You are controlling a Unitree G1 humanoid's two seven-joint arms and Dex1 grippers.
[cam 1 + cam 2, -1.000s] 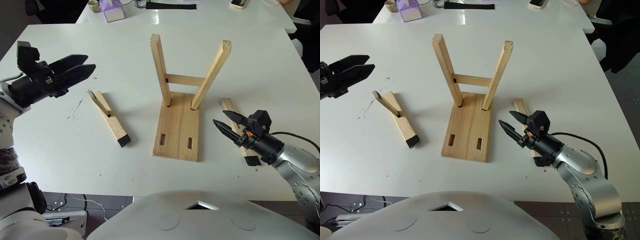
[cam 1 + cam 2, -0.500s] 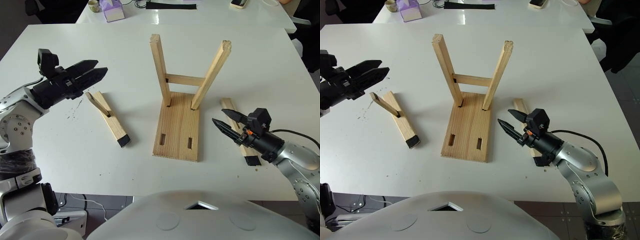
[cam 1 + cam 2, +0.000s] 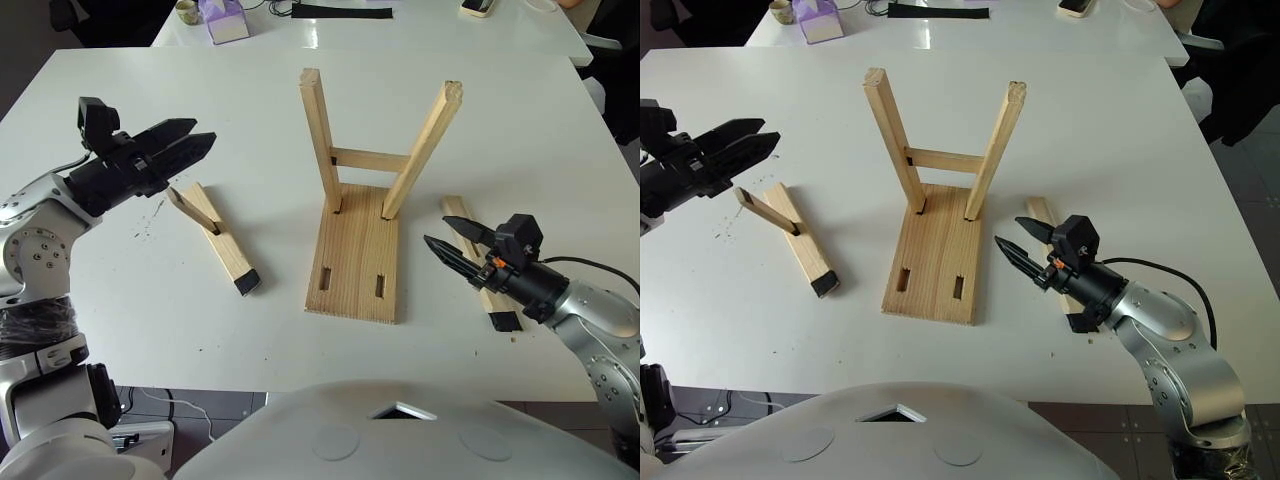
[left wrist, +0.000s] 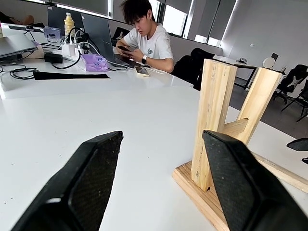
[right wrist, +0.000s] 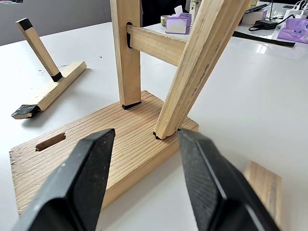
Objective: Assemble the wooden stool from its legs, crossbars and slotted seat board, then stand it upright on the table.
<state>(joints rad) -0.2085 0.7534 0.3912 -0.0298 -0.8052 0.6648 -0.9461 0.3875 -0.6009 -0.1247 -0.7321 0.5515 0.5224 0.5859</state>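
Note:
The slotted seat board (image 3: 355,262) lies flat mid-table. Two legs (image 3: 320,140) (image 3: 422,150) stand in its far slots, joined by a crossbar (image 3: 370,158); the two near slots (image 3: 325,277) are empty. To its left lies a loose leg (image 3: 225,245) with a crossbar angled up from near its middle. My left gripper (image 3: 203,132) is open, hovering just above and left of that crossbar's tip. A second loose leg (image 3: 462,222) lies right of the board, partly under my right arm. My right gripper (image 3: 436,231) is open, low, pointing at the board's right edge.
A purple tissue box (image 3: 225,18), a cup (image 3: 187,11) and a black strip (image 3: 342,12) sit on a second table behind. The white table (image 3: 150,300) has bare room in front of the board and at the far right; small dark specks lie left of the loose leg.
My left gripper has swung right, toward the loose leg's raised crossbar, then nearly stopped. The right gripper has barely shifted. That crossbar has tilted a little further left; the other wooden parts have not moved.

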